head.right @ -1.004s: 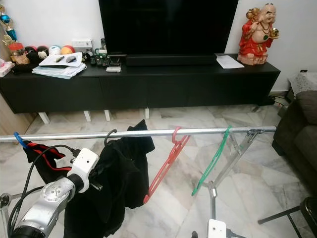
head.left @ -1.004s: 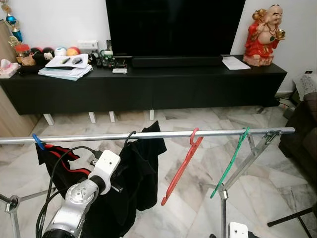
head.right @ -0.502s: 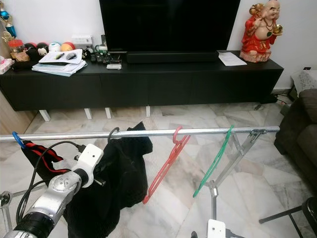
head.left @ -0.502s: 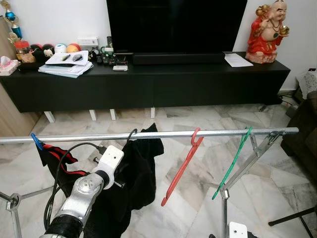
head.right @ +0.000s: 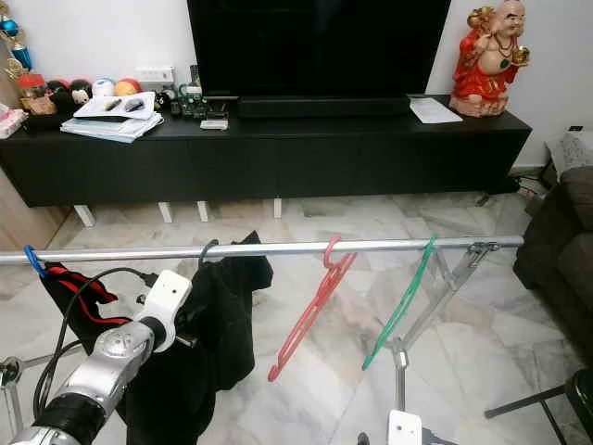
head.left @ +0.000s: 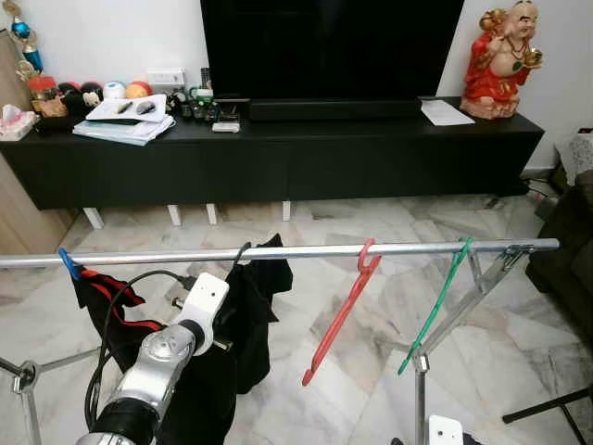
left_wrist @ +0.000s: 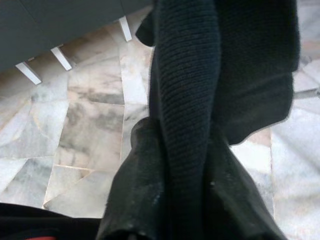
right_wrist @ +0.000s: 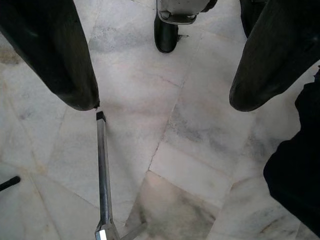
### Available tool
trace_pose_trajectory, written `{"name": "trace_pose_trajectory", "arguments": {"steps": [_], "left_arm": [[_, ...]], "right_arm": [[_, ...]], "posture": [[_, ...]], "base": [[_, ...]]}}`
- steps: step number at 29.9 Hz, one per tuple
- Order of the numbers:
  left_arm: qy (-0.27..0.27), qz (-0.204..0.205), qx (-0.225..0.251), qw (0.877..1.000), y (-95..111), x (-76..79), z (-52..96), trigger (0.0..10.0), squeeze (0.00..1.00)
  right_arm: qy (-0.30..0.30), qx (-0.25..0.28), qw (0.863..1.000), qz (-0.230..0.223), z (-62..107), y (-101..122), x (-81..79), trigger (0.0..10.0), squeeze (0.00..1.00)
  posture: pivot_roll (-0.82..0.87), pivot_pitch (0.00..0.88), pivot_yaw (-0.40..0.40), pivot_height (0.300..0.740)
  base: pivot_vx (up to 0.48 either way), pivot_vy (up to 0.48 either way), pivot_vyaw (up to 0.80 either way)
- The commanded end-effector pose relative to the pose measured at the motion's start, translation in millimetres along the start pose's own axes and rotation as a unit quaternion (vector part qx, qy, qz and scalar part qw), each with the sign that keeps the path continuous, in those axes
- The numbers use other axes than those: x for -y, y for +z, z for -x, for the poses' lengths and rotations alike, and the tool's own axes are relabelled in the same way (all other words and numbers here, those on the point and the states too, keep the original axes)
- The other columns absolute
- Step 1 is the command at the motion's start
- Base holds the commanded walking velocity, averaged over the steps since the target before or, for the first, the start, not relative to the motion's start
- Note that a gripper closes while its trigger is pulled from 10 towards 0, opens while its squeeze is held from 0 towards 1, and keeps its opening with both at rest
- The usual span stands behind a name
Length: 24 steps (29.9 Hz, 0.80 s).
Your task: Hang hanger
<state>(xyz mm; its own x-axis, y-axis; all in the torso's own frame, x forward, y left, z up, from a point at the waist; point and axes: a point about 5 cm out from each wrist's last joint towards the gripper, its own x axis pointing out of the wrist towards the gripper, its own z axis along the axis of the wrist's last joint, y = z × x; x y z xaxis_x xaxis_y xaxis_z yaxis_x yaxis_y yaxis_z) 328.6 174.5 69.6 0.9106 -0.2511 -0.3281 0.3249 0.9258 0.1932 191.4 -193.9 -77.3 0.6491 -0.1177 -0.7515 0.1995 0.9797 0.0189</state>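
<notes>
Head views: rail (head.left: pixel 306 250) carrying black garment (head.left: pixel 243 315) on hanger (head.left: pixel 239 252), red hanger (head.left: pixel 341 311), green hanger (head.left: pixel 435 301); left wrist: left gripper (left_wrist: pixel 175 200) pinching garment; right wrist: right gripper (right_wrist: pixel 162 75) spread above floor (right_wrist: pixel 175 150).

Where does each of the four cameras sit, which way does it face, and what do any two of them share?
Left eye: on the head, looking down at the rail and its black garment; left arm shows.
Right eye: same scene, shifted sideways.
Left wrist: on the left arm, looking along the left gripper, shut on the black garment.
Right wrist: on the hanging right arm, facing the marble floor; right gripper open.
Shared: both eyes and the left wrist show the garment.
</notes>
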Motion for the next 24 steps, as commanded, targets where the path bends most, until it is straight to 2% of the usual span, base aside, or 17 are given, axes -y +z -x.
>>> {"name": "trace_pose_trajectory", "arguments": {"steps": [1,6,12,17,19,20,21,23,24], "left_arm": [[0.01,0.012,0.017,1.0,3.4,-3.8,3.0,10.0,1.0],[0.021,0.017,0.037,0.999,4.9,-7.5,9.6,10.0,1.0],[0.009,0.024,0.055,0.998,3.8,-7.2,22.7,10.0,1.0],[0.003,0.02,0.074,0.997,5.0,-8.6,42.0,10.0,1.0],[0.01,0.018,0.078,0.997,4.3,-10.5,48.2,10.0,1.0],[0.019,0.019,0.086,0.996,4.5,-13.0,56.1,10.0,1.0],[0.019,0.019,0.086,0.996,4.5,-13.0,56.1,10.0,1.0],[0.034,0.026,0.102,0.994,7.0,-17.9,69.0,10.0,1.0],[0.034,0.026,0.102,0.994,7.0,-17.9,69.0,10.0,1.0]], "right_arm": [[-0.002,-0.008,1.0,-0.002,0.7,-3.5,1.5,10.0,0.0],[-0.001,-0.009,1.0,0.0,0.7,-3.5,1.9,10.0,0.0],[0.0,-0.009,1.0,0.001,0.7,-3.3,2.2,10.0,0.0],[0.002,-0.009,1.0,0.003,0.6,-3.0,2.5,10.0,0.0],[0.002,-0.009,1.0,0.004,0.6,-2.9,2.6,10.0,0.0],[0.003,-0.009,1.0,0.005,0.5,-2.7,2.8,10.0,0.0],[0.003,-0.009,1.0,0.005,0.5,-2.7,2.8,10.0,0.0],[0.004,-0.009,1.0,0.007,0.5,-2.4,3.3,10.0,0.0],[0.004,-0.009,1.0,0.007,0.5,-2.4,3.3,10.0,0.0]], "posture": [[0.04,0.025,0.006,0.74],[0.05,0.028,0.004,0.74],[0.05,0.027,0.003,0.74],[0.05,0.028,0.0,0.74],[0.06,0.028,0.0,0.74],[0.06,0.028,-0.002,0.74],[0.06,0.028,-0.002,0.74],[0.06,0.029,-0.006,0.74],[0.06,0.029,-0.006,0.74]], "base": [[0.0,0.0,0.0],[0.0,0.0,0.0],[0.0,0.0,0.0],[0.0,0.0,0.0],[0.0,0.0,0.0],[0.0,0.0,0.0],[0.0,0.0,0.0],[0.0,0.0,0.0],[0.0,0.0,0.0]]}}
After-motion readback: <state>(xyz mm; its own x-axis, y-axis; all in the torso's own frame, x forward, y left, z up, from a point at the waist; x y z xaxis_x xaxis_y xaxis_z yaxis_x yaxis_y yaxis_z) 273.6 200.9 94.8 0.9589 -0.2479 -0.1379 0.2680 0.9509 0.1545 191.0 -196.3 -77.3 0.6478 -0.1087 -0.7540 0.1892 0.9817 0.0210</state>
